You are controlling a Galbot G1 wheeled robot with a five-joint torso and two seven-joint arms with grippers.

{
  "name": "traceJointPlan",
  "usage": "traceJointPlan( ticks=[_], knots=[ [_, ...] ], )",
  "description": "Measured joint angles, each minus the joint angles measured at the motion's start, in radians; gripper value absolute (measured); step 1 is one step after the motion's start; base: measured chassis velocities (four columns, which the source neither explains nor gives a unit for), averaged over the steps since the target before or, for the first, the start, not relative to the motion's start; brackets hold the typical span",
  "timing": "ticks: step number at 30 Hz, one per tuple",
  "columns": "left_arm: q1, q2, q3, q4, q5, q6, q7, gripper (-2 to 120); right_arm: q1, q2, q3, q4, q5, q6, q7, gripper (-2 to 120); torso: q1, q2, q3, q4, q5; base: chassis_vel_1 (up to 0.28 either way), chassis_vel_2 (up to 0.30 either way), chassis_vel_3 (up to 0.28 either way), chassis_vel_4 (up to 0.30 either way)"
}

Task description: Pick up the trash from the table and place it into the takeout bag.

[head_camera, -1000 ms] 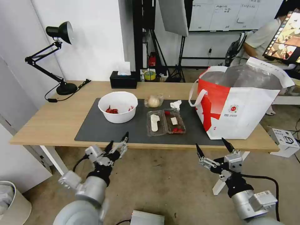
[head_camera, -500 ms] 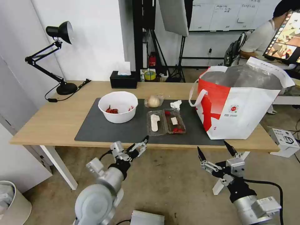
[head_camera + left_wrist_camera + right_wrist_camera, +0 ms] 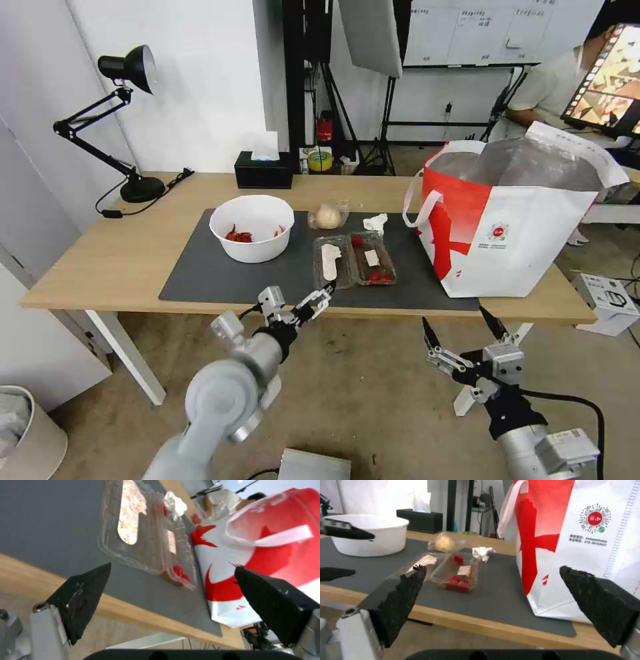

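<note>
The left claw (image 3: 319, 298) is seen with its fingers spread and nothing between them, raised at the near edge of the surface (image 3: 100, 260) and pointed toward 1 o'clock at the clear clamshell box (image 3: 353, 261). In the left wrist view the two dark fingertips (image 3: 85, 590) are set wide apart, with the near corner of the clamshell box (image 3: 146, 542) framed between them and not touched.

The right claw (image 3: 460, 323) is held higher, in front of the surface's edge at about 5 o'clock from the box, its fingers likewise spread and empty. In the right wrist view the takeout bag (image 3: 586, 542) is seen close ahead.

On the dark grey mat (image 3: 220, 277) the white bowl (image 3: 252, 227) with red scraps is placed at about 10 o'clock from the box. The clear bag with the bun (image 3: 328, 215) lies at 11 o'clock from the box, and the crumpled white tissue (image 3: 375, 222) at 1 o'clock, both near the mat's far edge. The box holds red bits at its near right end, and is laid flat with its two halves side by side.

The takeout bag (image 3: 513, 227) stands upright at 3 o'clock from the box, its mouth open and its foil lining exposed, one white strap handle hanging on the side toward the box. A black tissue box (image 3: 263, 172) and a black desk lamp (image 3: 127, 120) are set on the far part of the surface.
</note>
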State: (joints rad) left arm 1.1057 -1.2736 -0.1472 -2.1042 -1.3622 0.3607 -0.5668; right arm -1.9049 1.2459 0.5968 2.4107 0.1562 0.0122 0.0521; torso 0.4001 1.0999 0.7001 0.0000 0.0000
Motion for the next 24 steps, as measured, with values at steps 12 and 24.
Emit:
traceJointPlan(
  ticks=[12,24],
  knots=[
    [-0.132,-0.046,0.08,0.112,-0.069,-0.005,-0.127,100,0.004,0.006,0.004,-0.013,-0.004,0.001,0.0,100,0.0,0.0,0.0,0.0,0.0001,0.0,0.0,0.0,0.0],
    [-0.185,-0.075,0.117,0.163,-0.08,-0.027,-0.166,100,0.006,0.01,0.006,-0.021,-0.004,0.004,0.001,100,0.0,0.0,0.0,0.0001,0.0001,0.0,0.0,0.0,0.0]
  ],
)
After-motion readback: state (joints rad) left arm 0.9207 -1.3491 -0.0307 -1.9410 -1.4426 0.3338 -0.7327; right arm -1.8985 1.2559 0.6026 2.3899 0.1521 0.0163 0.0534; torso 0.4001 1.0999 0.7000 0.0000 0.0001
